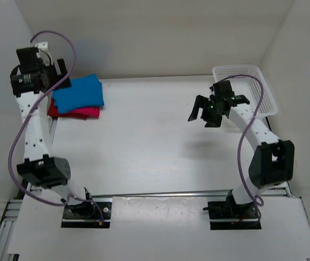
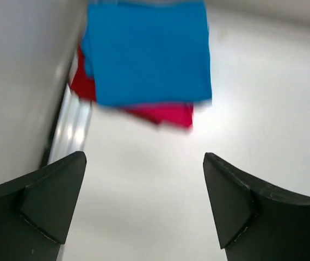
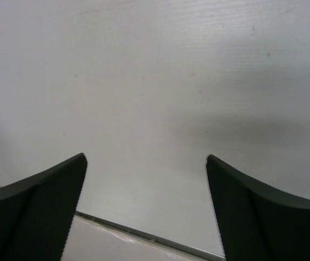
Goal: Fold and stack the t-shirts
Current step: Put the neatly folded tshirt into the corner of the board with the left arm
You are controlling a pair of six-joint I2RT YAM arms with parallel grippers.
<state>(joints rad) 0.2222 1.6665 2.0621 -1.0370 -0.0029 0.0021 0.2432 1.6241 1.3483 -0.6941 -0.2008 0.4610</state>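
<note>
t-shirts (image 1: 79, 97) stacked at table (image 1: 155, 157) far-left edge; left pincer (image 2: 144, 157), right pincer (image 3: 146, 157) both wide

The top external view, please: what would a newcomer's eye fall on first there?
The folded blue t-shirt, at the table's far left, topping a stack over the pink t-shirt and the dark red t-shirt. Next, the white mesh basket at the far right corner, with the right tool open above the table beside it.
</note>
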